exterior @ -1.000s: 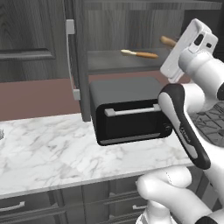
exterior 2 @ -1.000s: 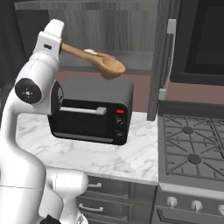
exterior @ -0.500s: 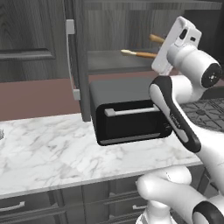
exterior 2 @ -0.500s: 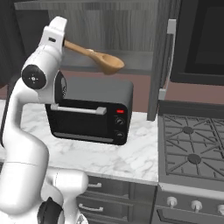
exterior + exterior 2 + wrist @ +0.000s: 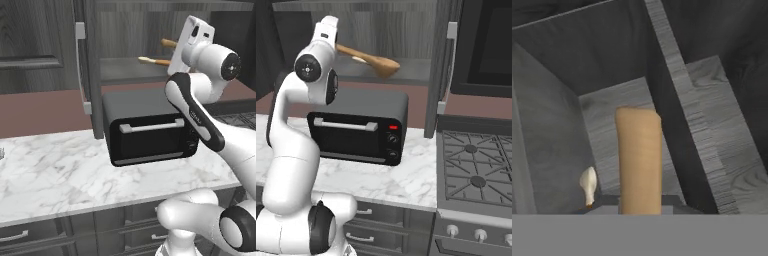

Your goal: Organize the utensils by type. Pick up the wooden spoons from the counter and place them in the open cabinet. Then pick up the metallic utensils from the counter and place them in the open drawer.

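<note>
Mid-brown wooden spoon [image 5: 372, 60], held by pincer [image 5: 336, 47] at open cabinet [image 5: 437, 70].
Pale-bowled spoon [image 5: 155, 61] already on shelf [image 5: 125, 70]. Risk: broad bowl clips it or the shelf's near edge, falling onto toaster oven [image 5: 363, 127].

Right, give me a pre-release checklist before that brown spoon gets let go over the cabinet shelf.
1. Brown wooden spoon held by the end effector: ok.
2. Cabinet door swung open, way in free: ok.
3. Spoon bowl past the shelf's front edge: cannot tell; it looks level with the edge.
4. Cream-bowled wooden spoon already on the shelf, apart from the held one: ok.
5. Spoon above the toaster oven without touching it: ok.
6. Spoon low enough for a gentle drop: cannot tell.
</note>
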